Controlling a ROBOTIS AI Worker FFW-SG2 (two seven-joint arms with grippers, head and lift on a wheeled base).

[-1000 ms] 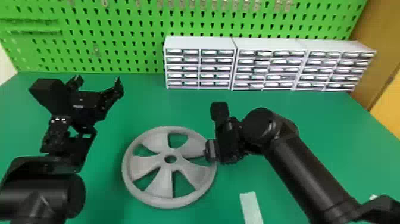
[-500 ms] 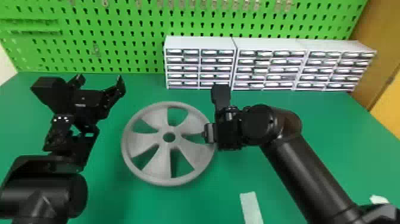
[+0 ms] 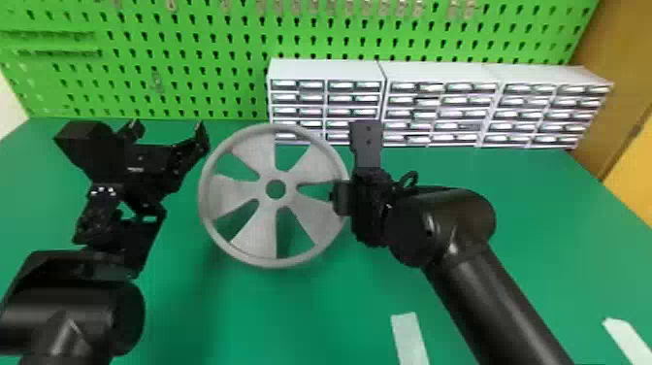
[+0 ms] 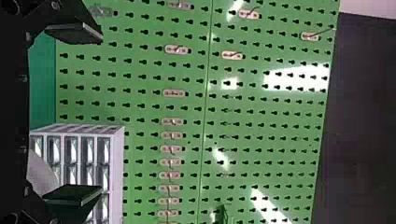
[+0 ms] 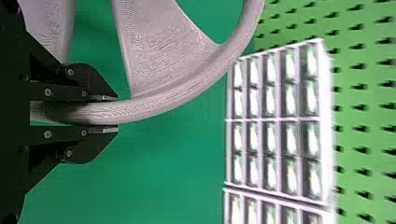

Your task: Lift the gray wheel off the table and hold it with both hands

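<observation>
**Gray wheel point(image 3: 313, 218) off the bench point(image 3: 310, 320) in the right gripper point(image 5: 112, 114) alone**

From where I stand, the big change is the wheel. A second ago it lay low over the bench; since then the right arm has brought it upward, and now its face is tipped up toward the robot's head, its top edge overlapping the drawer units point(image 3: 325, 73) in the head's line of sight. The right gripper's fingers are pinching the rim, one on each side of it, at the wheel's right edge.

The left gripper point(image 3: 169, 131) has hardly moved. Its fingers are spread wide with nothing between them, just beside the wheel's left edge; I can't tell whether they touch it.

So the lifting looks well under way, but the two-handed hold is only half made. Next, I'd judge, the left fingers must get around the near part of the rim and close. Held on one side only, the wheel could sag or twist.
</observation>
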